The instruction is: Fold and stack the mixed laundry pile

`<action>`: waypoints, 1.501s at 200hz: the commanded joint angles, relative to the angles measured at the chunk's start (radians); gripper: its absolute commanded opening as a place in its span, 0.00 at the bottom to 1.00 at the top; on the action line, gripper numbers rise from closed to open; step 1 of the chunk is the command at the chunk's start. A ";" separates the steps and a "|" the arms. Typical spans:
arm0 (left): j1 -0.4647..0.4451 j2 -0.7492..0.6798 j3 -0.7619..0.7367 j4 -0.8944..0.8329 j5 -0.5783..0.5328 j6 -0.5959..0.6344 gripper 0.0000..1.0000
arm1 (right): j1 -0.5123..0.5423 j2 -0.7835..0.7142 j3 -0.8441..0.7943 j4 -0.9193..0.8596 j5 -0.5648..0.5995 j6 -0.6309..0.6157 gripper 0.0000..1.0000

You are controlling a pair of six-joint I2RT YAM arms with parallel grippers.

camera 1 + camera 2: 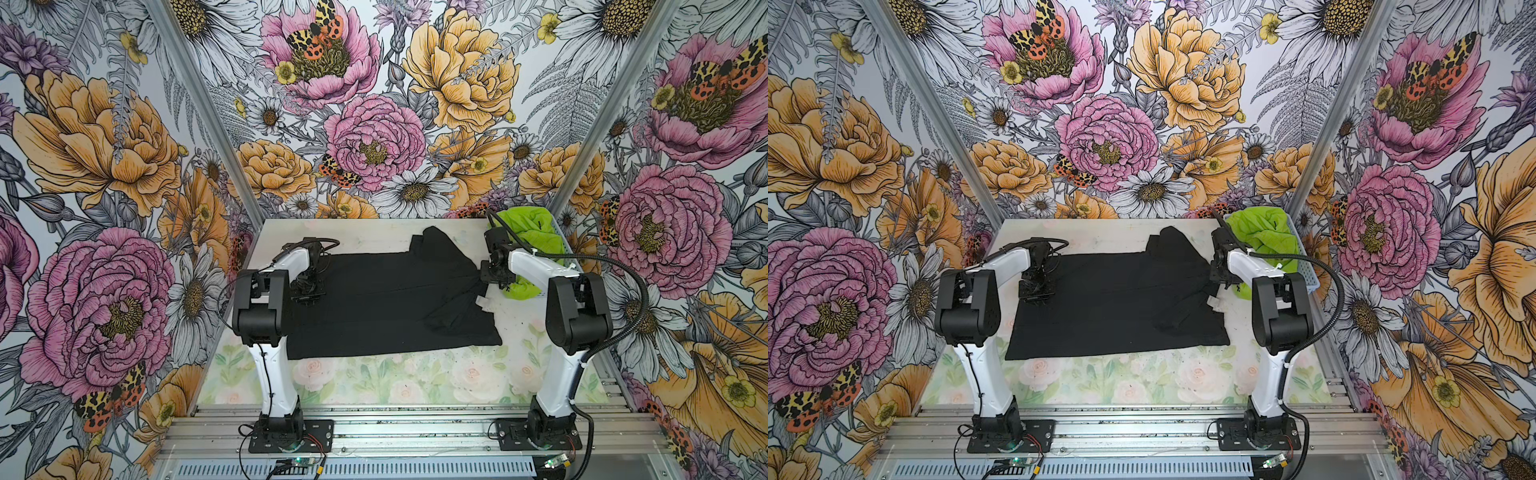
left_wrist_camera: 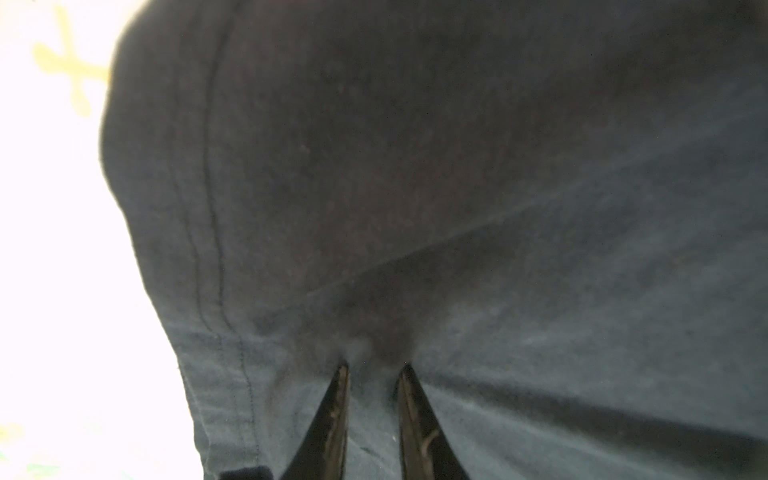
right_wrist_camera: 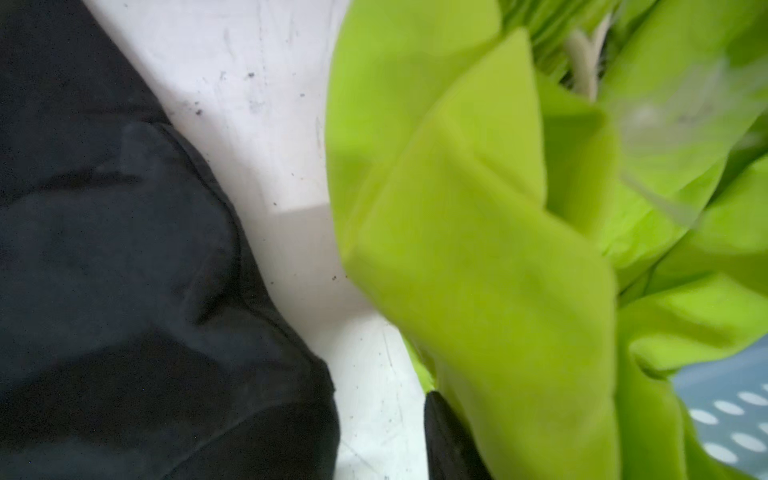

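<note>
- The black T-shirt (image 1: pixel 374 299) lies spread across the middle of the bench (image 1: pixel 374 382). It is mostly flat in both top views, with its right side rumpled and folded over itself.
- A small white neck label (image 1: pixel 482 302) shows at the shirt's right edge.
- The left pincer (image 1: pixel 307 291) is down on the shirt's left part. In the left wrist view its tips (image 2: pixel 372 368) pinch a small bunch of the black cloth between them, near the stitched hem.
- The lime-green shorts (image 1: pixel 528 237) sit heaped in the light-blue perforated basket (image 1: pixel 1293 270) at the far right corner, with a fold spilling over towards the bench.
- The right pincer (image 1: pixel 494 278) sits between the shirt's right edge and the shorts.
- In the right wrist view only one dark finger (image 3: pixel 444 436) shows, partly under green cloth. I cannot tell whether this pincer is spread or holding anything.
</note>
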 commanded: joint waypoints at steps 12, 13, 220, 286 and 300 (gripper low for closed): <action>0.034 0.080 -0.043 0.020 -0.058 0.020 0.23 | 0.004 -0.131 -0.026 -0.067 -0.063 0.000 0.45; 0.035 0.080 -0.044 0.020 -0.059 0.020 0.23 | 0.005 -0.134 -0.029 -0.068 -0.065 0.001 0.45; 0.046 0.121 0.014 0.010 -0.012 0.081 0.24 | 0.062 -0.012 -0.123 -0.109 -0.031 0.006 0.36; 0.046 0.139 0.046 0.002 -0.016 0.095 0.23 | -0.002 -0.094 -0.130 -0.150 -0.010 -0.021 0.40; 0.045 0.139 0.045 0.002 -0.018 0.096 0.23 | -0.003 -0.161 -0.149 -0.152 -0.040 -0.010 0.42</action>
